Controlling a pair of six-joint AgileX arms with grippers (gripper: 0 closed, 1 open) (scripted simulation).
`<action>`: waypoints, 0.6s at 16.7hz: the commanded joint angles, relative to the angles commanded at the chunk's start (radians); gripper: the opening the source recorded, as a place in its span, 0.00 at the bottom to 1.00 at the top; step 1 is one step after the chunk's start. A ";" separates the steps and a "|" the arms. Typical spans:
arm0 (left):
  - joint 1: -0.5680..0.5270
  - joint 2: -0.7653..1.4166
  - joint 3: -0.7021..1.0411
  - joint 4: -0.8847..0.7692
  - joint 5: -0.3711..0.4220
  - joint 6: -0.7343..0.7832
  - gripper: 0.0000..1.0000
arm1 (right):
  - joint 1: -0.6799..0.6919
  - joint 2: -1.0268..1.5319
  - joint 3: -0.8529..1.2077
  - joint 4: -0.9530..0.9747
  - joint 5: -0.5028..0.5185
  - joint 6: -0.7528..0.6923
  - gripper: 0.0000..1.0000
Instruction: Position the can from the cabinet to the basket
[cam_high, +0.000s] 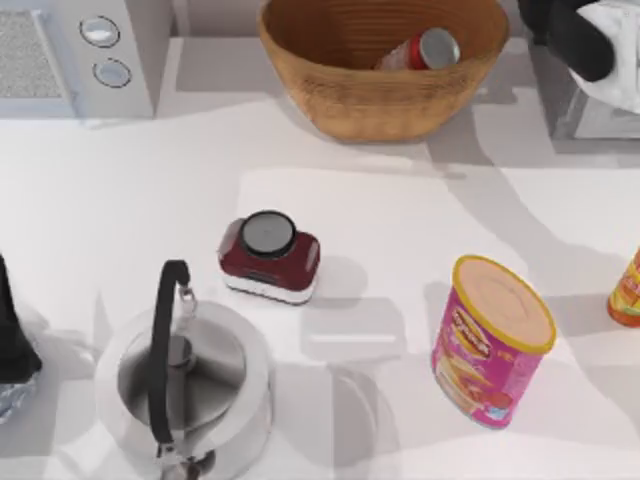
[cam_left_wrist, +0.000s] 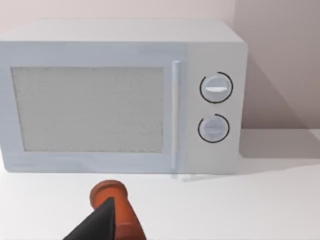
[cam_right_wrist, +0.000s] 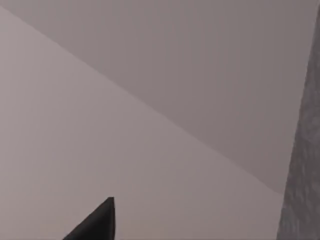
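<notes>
The can (cam_high: 423, 51), red with a silver top, lies tilted inside the woven wicker basket (cam_high: 330, 95) at the back middle of the table. My right gripper (cam_high: 585, 40) hovers at the back right corner, to the right of the basket and over the cabinet (cam_high: 598, 122). It is apart from the can. In the right wrist view the cabinet's grey speckled side (cam_right_wrist: 302, 160) stands against a bare wall. My left gripper (cam_high: 12, 350) is parked at the table's left edge.
A white microwave (cam_high: 80, 50) stands at the back left. A steel kettle (cam_high: 185, 385) sits front left, a dark red ink bottle in the middle, a pink canister (cam_high: 490, 340) front right, an orange bottle (cam_high: 626, 290) at the right edge. An orange-red cylinder (cam_left_wrist: 112, 200) lies before the microwave (cam_left_wrist: 120, 100).
</notes>
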 joint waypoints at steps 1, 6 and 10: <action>0.000 0.000 0.000 0.000 0.000 0.000 1.00 | -0.022 -0.087 -0.067 -0.022 -0.020 0.001 1.00; 0.000 0.000 0.000 0.000 0.000 0.000 1.00 | -0.140 -0.586 -0.444 -0.140 -0.134 0.001 1.00; 0.000 0.000 0.000 0.000 0.000 0.000 1.00 | -0.236 -1.024 -0.768 -0.234 -0.236 -0.006 1.00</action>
